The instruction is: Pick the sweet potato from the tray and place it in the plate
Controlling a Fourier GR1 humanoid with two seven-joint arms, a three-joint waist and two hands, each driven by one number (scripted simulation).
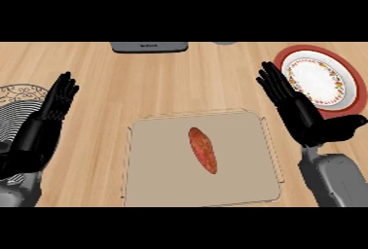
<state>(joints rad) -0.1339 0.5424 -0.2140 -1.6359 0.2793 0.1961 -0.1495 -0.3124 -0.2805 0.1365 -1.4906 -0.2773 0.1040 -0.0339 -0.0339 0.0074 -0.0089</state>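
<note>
**Sweet potato (203, 150) lies on tray (158, 185)**

It rests near the middle of the beige tray. The right hand (291, 104), fingers straight, stands just beside the red-rimmed plate (316, 78) (far right). The left hand (50, 109), likewise open, flanks the tray's left.

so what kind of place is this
Probably a kitchen counter. A wooden worktop holds a red-rimmed plate and a sweet potato lying on a tan tray. What looks like a dark appliance sits at the far edge.

Red-rimmed plate (351, 99), orange sweet potato (203, 150)
</note>
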